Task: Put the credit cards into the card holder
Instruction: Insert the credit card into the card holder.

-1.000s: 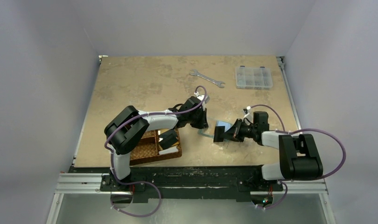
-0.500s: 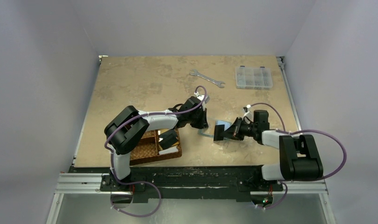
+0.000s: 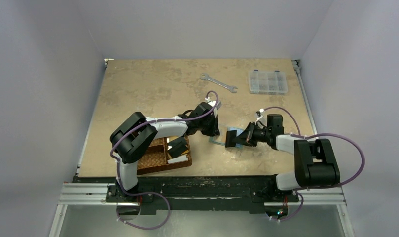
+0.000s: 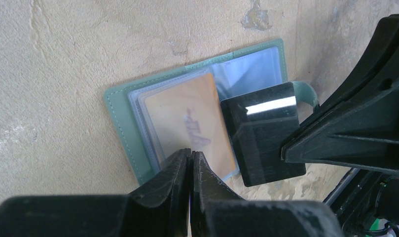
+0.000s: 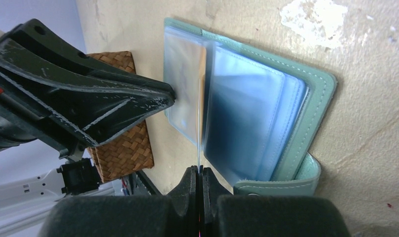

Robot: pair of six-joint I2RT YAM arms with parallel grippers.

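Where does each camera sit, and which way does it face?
Top external: above and behind the bases, looking down on the table; left arm and right arm show.
Left wrist: on the left arm, looking past its shut left tool at the open card holder; the right tool intrudes.
Right wrist: on the right arm, looking along its tool, shut on a black card; the left tool points in.
Shared: both wrist views show the card holder and the opposite tool.
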